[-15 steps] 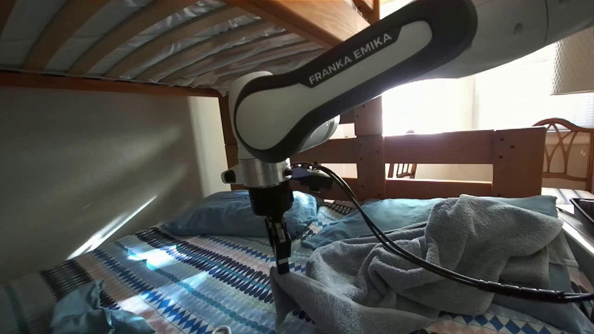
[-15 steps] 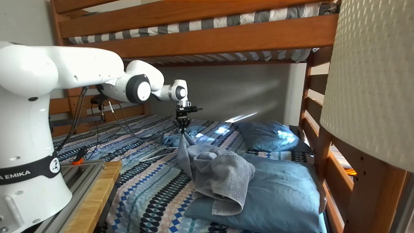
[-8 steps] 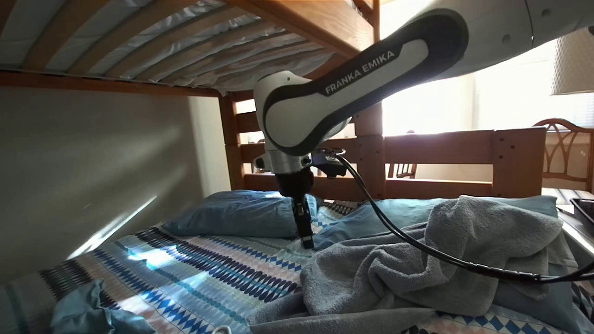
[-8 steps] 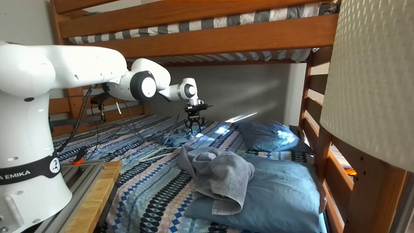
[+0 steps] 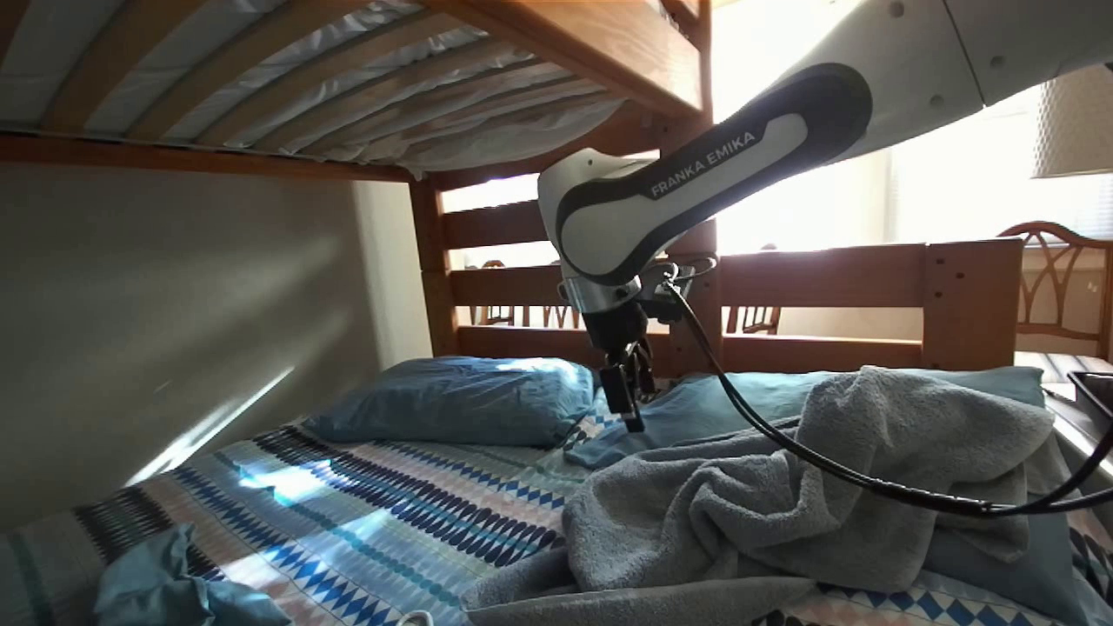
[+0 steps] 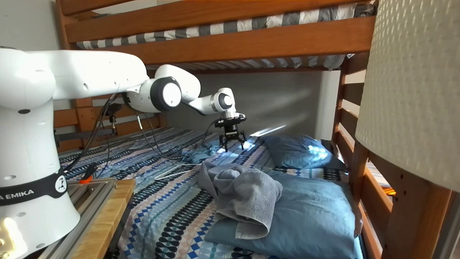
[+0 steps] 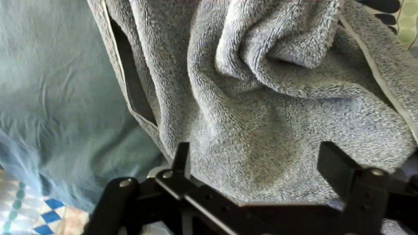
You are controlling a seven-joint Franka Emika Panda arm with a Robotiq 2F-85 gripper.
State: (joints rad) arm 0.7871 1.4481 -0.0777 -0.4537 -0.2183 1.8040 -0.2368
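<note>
Down has dropped the corner of the grey towel [image 5: 739, 522], pinched up in my fingertips a second ago, and across toward the pillow end of the bed [image 5: 383, 496] I've swung, my gripper [image 6: 234, 148] clear of the cloth. Fingers [image 7: 181, 158] spread wide apart, nothing between them, air separating me from the folds. I read that as a full release: the towel's weight rests on bed and pillow, none on me. It sits bunched at the bed's pillow-end corner, the one away from the wall [image 5: 174, 304], draped over the near pillow [image 6: 312, 219]; another pillow [image 5: 461, 404] lies at the wall-side edge.

Now, what each camera gives me! Looking down from the wrist, I catch a pale hem [image 7: 375, 73] and a dark opening [image 7: 134, 83] along the fold beside the pillow, details neither exterior view shows so clearly. In an exterior view the freed flap [image 5: 643, 602] stretches toward the foot of the bed, while my fingers stand nearly edge-on and their spread hardly reads. My base [image 6: 32, 212] stands in sight in an exterior view, and there the gap between my fingertips is unmistakable.
</note>
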